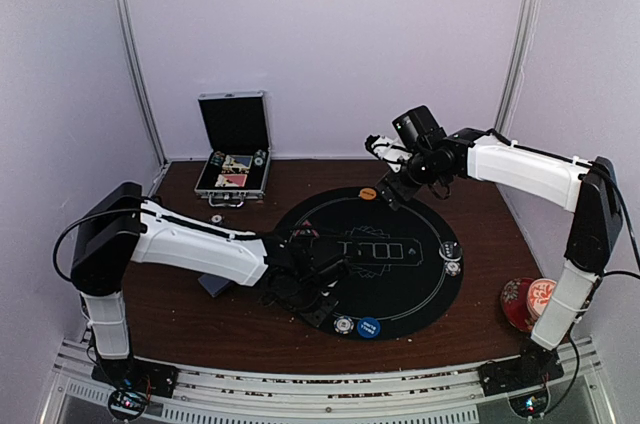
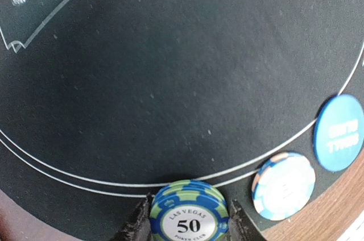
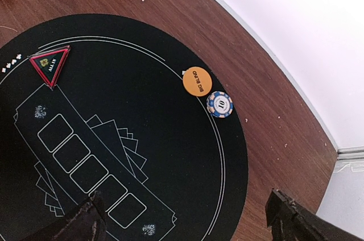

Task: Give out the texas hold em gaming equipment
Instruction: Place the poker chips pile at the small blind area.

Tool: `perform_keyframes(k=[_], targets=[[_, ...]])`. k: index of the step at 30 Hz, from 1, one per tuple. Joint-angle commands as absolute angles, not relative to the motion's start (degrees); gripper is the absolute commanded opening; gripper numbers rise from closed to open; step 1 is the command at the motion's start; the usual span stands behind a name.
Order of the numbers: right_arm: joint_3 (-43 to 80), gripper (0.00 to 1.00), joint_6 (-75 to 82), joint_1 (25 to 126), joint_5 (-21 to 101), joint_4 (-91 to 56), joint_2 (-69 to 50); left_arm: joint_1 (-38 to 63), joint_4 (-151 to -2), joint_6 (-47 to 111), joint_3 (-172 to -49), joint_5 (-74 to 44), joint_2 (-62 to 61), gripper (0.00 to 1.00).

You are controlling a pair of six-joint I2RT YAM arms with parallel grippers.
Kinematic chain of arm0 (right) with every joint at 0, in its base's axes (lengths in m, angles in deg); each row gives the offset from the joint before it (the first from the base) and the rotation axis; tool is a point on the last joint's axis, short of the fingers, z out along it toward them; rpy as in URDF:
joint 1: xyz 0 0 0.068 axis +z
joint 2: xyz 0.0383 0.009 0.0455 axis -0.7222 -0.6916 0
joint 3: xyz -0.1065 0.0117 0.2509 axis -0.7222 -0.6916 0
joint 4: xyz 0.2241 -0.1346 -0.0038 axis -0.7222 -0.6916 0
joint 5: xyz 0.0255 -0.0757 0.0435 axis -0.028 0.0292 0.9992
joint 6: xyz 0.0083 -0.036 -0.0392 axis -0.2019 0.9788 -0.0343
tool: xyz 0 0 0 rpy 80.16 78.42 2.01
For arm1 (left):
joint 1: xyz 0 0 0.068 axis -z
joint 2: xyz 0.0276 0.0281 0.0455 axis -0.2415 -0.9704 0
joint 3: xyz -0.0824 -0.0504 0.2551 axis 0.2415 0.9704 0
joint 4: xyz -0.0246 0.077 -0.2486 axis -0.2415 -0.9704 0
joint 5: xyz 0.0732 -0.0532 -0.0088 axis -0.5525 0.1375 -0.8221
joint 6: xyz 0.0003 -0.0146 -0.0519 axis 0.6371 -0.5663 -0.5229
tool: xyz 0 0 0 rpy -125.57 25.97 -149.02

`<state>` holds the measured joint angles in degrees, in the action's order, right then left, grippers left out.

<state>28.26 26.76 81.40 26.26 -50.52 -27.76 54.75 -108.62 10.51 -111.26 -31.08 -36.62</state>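
Brown tabletop [image 1: 490, 219] is partly covered by round black mat [image 1: 425, 294]; open metal case [image 1: 235, 124] is set back-left, small chip [image 1: 215, 217] before it, red floral cup [image 1: 527, 302] near-right.

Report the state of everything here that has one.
Left gripper: shut on the blue-and-green "50" poker chip.
Right gripper: open, empty.
Silver aluminium case: lid open, standing upright.
Round orange "Big Blind" disc: flat, lettered face up.
Round blue "Small Blind" disc: flat, lettered face up.
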Motion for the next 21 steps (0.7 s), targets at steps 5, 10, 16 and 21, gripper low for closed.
perform_keyframes(k=[5,10,16,21], targets=[[27.56,1.0,26.99,81.47,26.1,-49.65,-25.86,55.81,-106.99,8.71,-108.22,-31.78,-34.66,0.27],[27.56,1.0,26.97,81.46,26.04,-49.68,-25.91,56.91,-106.39,9.54,-109.0,-30.71,-34.99,0.27],[27.52,1.0,26.97,81.47,26.11,-49.72,-25.96,57.63,-106.52,10.09,-108.81,-30.25,-34.63,0.27],[27.56,1.0,26.97,81.49,26.11,-49.77,-25.79,58.04,-106.44,10.16,-108.3,-29.95,-34.18,0.27]])
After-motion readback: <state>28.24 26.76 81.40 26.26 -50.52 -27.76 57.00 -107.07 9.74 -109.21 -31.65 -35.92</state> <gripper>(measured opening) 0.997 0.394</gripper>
